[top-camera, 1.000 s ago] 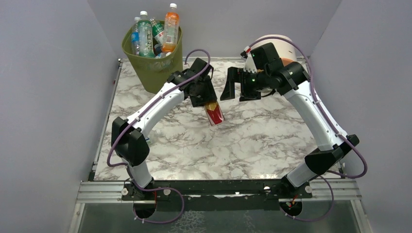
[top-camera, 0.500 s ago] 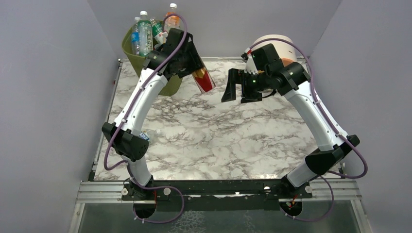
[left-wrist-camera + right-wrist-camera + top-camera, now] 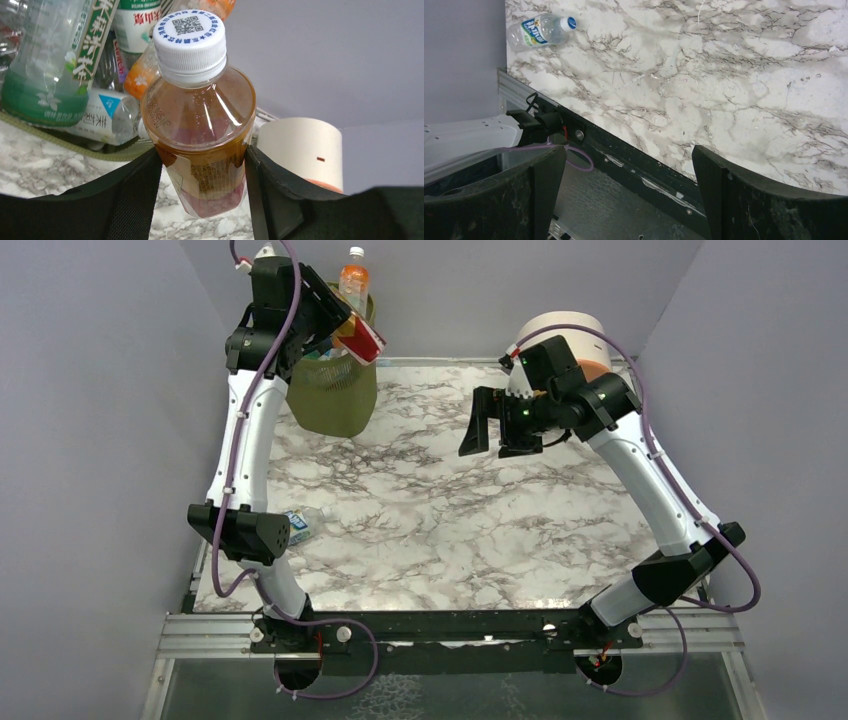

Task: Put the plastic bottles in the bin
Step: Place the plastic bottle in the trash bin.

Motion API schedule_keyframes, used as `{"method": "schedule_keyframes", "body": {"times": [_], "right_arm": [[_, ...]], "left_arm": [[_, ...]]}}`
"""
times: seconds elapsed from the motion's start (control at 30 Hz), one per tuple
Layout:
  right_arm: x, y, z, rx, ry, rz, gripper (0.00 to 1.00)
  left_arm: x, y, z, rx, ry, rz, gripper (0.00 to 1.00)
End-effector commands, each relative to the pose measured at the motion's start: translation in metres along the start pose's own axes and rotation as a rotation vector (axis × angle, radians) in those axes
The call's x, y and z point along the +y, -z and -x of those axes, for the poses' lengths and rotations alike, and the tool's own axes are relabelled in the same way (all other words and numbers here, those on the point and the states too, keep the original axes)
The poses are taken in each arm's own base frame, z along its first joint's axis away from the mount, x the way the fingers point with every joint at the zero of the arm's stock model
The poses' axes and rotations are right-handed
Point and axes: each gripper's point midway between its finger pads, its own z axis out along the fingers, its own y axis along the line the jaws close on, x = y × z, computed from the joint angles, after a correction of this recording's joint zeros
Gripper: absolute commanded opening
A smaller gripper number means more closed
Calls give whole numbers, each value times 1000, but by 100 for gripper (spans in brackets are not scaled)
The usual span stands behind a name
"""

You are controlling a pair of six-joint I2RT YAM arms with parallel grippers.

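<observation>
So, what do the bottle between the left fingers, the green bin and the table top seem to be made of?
The bottle: clear, glossy plastic, probably; light streaks shine on it and brown liquid shows through. The bin: olive mesh, matte; plastic or metal, I cannot tell. The table top: marble-patterned, smooth; possibly only a printed laminate.

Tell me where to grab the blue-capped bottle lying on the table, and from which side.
Probably the labelled middle of the blue-capped bottle, from straight above, jaws spanning its width. It lies flat on its side on the marble table, so both long flanks are free; the cap end is narrower and might slip.
</observation>
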Motion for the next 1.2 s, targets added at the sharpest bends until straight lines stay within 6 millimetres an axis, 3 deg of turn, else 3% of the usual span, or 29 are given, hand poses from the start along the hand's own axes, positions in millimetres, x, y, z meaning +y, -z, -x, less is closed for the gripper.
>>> {"method": "schedule_keyframes", "body": {"times": [0.0,0.3,0.47,0.73,1.17], "right_arm": [[1,7,0,-15,1,12,99],[-2,3,-1,-8,-3,12,99],[-5,1,-3,2,-11,8,99],[-9,-1,-4,5,-17,1,99],[-17,-6,-6,18,-31,-3,99]], "left_arm": [[-32,17,48,-142,10,-155,61],[-23,7,97,-318,-50,-137,62],[-9,-3,108,-369,-93,-81,63],[20,-27,96,-335,-140,10,63],[55,-45,70,-248,-174,125,64]]}}
